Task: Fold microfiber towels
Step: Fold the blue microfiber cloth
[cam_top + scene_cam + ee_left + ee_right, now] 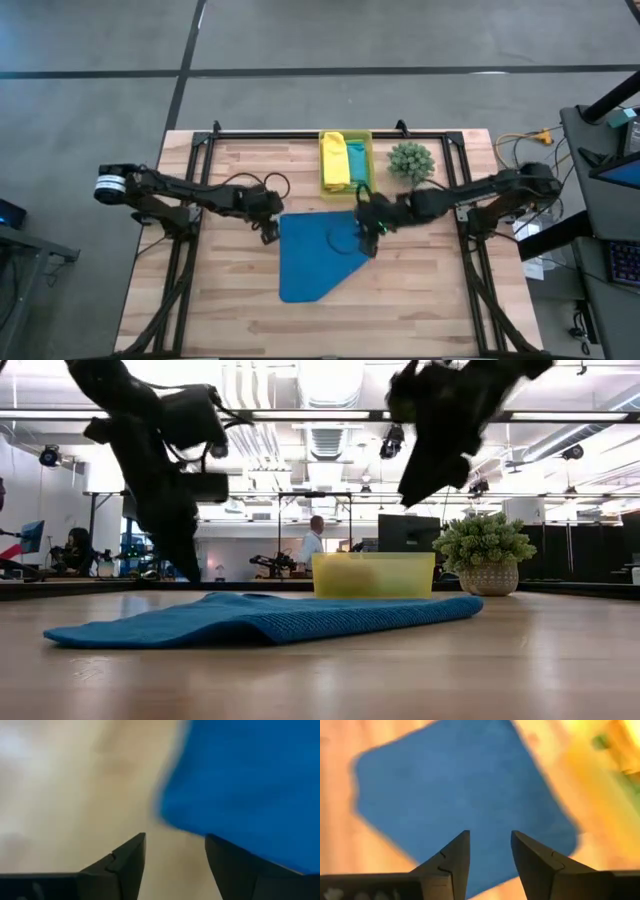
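Risk was a loose fold: both jaws stood apart, empty, above the blue towel (318,255), which could spring open.

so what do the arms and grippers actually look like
Both arms are dark, near black, jointed links with black cables looping along them. The left arm has a white-banded elbow joint out beyond the table's edge. The left gripper and right gripper each have two dark wedge-shaped fingers tapering to points, with small notched steps.

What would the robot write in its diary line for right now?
towel: blue towel flat on table | left gripper: open, at its edge | right gripper: open, above it | bin: yellow and teal towels inside
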`<state>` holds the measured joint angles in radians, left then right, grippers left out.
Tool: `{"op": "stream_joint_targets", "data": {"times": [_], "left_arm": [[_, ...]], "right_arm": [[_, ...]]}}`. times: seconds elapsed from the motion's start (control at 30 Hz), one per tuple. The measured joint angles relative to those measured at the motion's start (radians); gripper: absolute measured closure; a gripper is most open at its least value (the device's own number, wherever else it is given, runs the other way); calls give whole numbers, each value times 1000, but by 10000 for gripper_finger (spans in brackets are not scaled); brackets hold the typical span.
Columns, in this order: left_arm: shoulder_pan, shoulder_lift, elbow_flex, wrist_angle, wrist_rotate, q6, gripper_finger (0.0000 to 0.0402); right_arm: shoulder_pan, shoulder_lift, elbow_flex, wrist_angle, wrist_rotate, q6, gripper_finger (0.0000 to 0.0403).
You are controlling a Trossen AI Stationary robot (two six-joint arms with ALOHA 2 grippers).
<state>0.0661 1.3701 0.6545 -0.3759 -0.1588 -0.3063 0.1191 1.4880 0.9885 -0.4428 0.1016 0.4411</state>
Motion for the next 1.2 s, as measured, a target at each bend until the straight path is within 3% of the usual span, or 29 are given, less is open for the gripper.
{"op": "stream_joint_targets", "data": {"times": [0.1, 0.17, 0.3, 0.67, 0.8, 0.97, 1.2], "left_arm": [[-25, -42, -23, 137, 223, -28, 211], [-67, -54, -26, 223, 296, -64, 220], [-156, -26, -16, 354, 263, -79, 249], [-203, 241, 13, 359, 201, -141, 394], [-203, 255, 14, 324, 174, -232, 392], [-210, 220, 11, 320, 151, -238, 391], [-209, 205, 8, 327, 145, -239, 391]], "right_arm": [[92, -33, -68, 98, 4, 113, 262], [151, -36, -112, 215, 7, 191, 263], [254, -8, -168, 401, 77, 341, 274], [366, 191, -111, 414, 109, 590, 303], [373, 240, -62, 371, 110, 597, 302], [367, 304, -15, 311, 132, 562, 304], [362, 376, 43, 293, 150, 381, 295]]}}
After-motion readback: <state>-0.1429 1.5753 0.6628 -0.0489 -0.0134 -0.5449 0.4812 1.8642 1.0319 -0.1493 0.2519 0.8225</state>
